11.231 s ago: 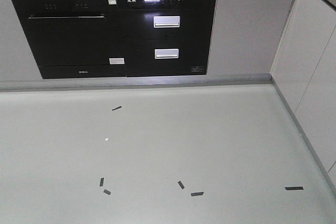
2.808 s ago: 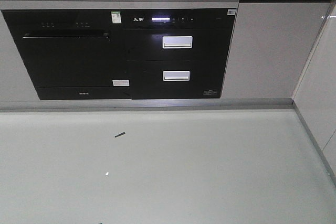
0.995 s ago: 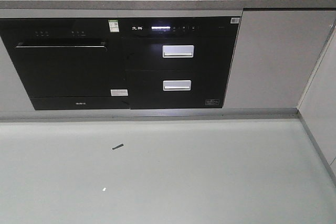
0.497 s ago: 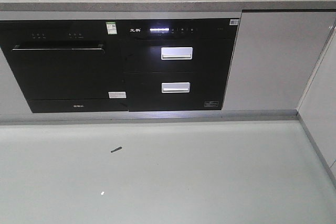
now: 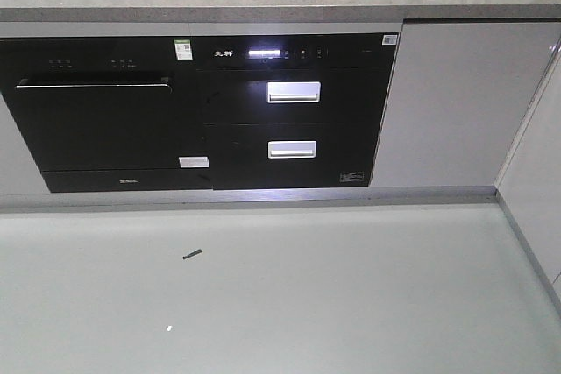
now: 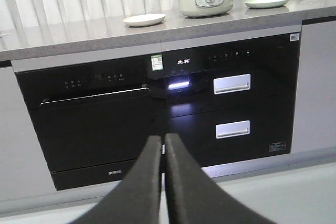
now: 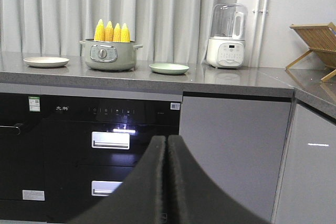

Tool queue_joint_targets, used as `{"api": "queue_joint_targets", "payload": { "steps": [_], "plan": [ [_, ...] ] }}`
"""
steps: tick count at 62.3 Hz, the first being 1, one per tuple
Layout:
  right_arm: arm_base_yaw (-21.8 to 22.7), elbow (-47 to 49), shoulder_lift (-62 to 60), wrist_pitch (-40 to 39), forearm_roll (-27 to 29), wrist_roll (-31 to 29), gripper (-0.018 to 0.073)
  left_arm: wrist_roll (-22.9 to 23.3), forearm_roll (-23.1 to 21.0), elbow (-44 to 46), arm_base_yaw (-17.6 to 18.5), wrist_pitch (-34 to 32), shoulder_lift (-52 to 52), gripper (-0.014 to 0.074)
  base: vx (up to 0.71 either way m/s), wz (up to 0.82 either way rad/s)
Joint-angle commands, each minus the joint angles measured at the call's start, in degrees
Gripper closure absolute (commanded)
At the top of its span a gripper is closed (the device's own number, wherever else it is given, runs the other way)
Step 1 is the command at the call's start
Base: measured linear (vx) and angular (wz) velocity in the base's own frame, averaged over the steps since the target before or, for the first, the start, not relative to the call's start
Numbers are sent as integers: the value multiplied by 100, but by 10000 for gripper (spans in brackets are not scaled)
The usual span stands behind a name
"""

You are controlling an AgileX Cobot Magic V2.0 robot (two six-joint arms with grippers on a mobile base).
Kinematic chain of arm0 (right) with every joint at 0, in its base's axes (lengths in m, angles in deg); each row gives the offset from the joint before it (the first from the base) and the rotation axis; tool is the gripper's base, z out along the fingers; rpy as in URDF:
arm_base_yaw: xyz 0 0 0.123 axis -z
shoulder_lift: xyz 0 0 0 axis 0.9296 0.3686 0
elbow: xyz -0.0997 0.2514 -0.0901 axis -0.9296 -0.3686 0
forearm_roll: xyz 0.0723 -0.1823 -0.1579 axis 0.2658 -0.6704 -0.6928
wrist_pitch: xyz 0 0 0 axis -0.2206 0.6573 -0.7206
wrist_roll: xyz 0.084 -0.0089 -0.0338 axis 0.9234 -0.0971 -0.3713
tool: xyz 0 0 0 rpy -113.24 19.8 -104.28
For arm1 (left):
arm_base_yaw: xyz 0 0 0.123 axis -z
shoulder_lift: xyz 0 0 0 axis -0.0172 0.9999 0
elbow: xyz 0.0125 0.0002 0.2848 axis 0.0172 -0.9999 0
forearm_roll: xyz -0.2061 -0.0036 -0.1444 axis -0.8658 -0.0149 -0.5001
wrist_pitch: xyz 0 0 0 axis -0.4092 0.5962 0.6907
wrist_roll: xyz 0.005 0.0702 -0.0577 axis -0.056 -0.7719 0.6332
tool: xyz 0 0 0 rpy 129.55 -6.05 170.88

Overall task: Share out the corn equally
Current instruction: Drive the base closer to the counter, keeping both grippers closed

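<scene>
While in the pot (image 7: 111,57), corn (image 7: 112,32) upright

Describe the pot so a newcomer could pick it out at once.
On the grey countertop above the black appliances, look between the cream plate and the green plate. The pot is pale green with a front dial; alone among its neighbours, it holds four upright corn cobs.
</scene>
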Motion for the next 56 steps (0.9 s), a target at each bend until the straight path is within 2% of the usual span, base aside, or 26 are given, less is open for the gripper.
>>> {"api": "queue_joint_targets", "payload": {
  "steps": [1,56],
  "plan": [
    [26,-56,-18,-459,-39,-26,564,56,-18,-19,-3,-385,-95,603,4,-1],
    [26,-56,-18,-459,-39,-26,564,56,-18,-19,-3,-385,-95,603,4,0]
  ]
}}
